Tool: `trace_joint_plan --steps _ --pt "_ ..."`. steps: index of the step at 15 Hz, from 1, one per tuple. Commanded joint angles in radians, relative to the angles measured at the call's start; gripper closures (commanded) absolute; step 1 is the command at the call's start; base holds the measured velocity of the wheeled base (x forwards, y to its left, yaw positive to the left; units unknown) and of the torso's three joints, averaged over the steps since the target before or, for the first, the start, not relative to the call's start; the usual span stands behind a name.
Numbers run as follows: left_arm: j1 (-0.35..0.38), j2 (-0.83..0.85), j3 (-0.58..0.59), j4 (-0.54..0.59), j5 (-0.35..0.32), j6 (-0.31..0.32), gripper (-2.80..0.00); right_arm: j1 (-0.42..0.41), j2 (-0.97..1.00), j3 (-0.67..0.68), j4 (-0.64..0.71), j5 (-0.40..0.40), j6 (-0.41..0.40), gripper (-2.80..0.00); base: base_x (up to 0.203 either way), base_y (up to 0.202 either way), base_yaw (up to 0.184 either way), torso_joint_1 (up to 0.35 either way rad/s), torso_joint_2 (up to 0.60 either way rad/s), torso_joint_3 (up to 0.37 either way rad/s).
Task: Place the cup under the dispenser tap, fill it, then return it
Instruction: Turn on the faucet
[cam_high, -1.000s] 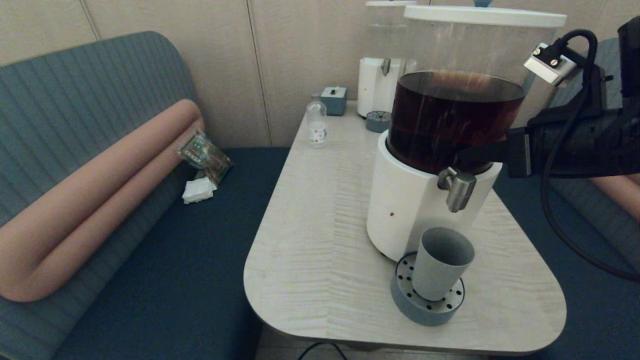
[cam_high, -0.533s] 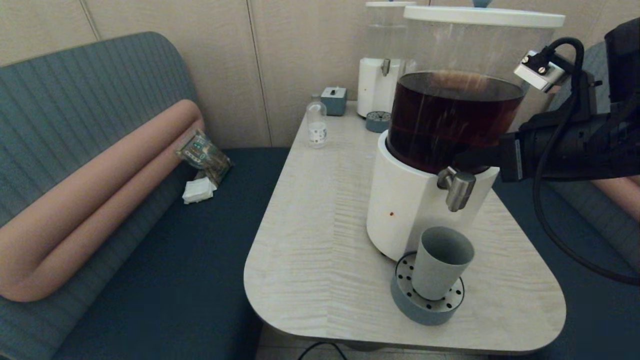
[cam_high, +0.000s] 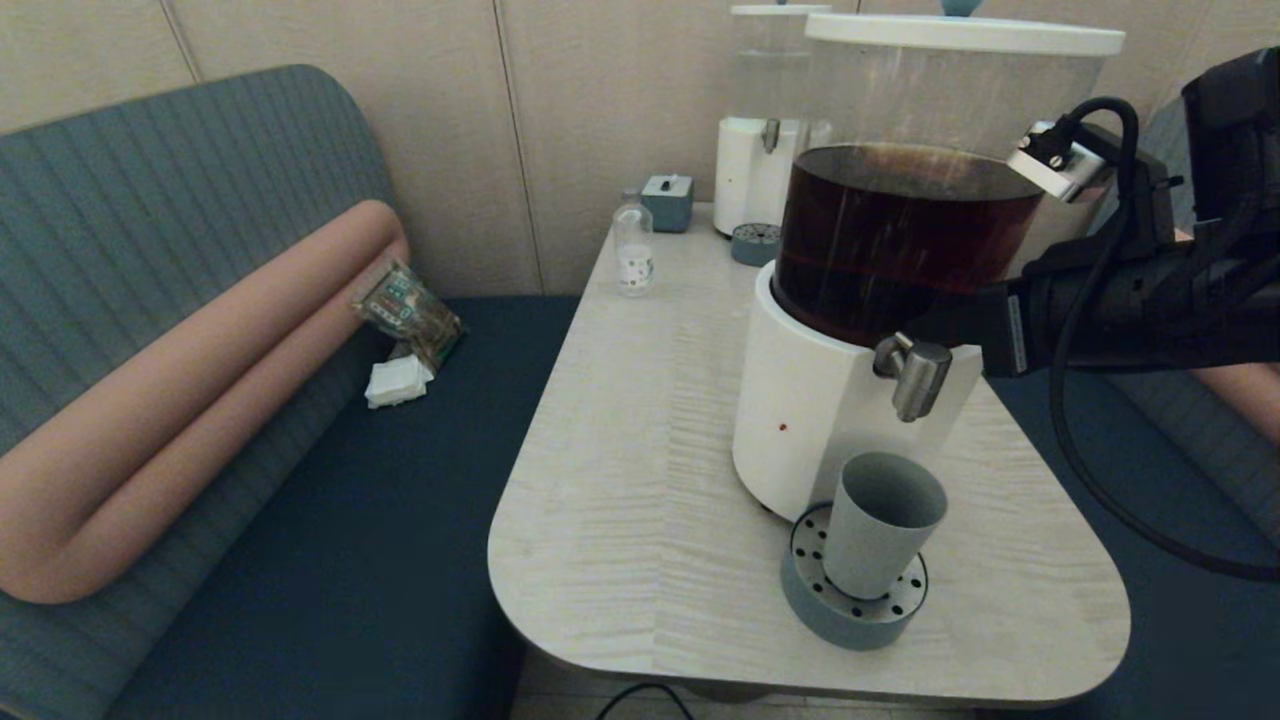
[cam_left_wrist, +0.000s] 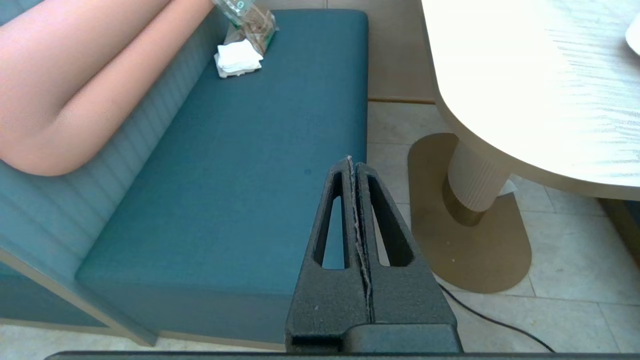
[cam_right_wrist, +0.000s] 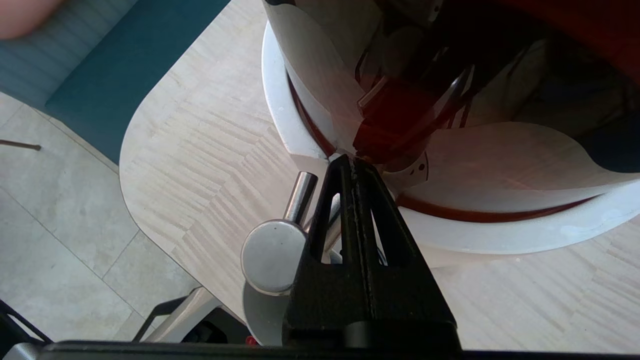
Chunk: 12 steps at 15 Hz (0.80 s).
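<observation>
We find the small matte grey-blue tapered cup standing upright on the round grey drip tray with its perforated metal top, near the front edge of the pale wood-grain desk. It sits right below the short brushed-steel dispenser tap of the large white-based dispenser with its clear tank of dark brown liquid, so anything poured should fall into its mouth and spills land on the tray. No stream shows from the spout; we judge filling not yet begun. Our right hand is level with the tap, just behind it, tips against the seam between tank and white base; its fingers are pressed together and grip nothing. We read this pinched shape as a pusher for the tap's control, not a grasp. Whether it touches the tap we cannot tell. Our left hand hangs low beside the desk, over the teal bench seat, fingers closed flat on each other, empty, parked well apart from the work.
</observation>
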Motion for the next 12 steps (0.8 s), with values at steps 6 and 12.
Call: trace_joint_plan --steps 6,12 --pt "0.001 0.002 0.000 0.000 0.000 -0.001 0.00 0.016 -0.005 0.014 0.000 0.047 -0.002 0.00 0.000 0.000 0.000 0.000 0.00 0.000" --pt "0.001 0.002 0.000 0.000 0.000 0.000 0.00 0.017 -0.012 0.018 -0.005 0.091 -0.001 0.00 0.000 0.000 0.000 0.000 0.00 0.000"
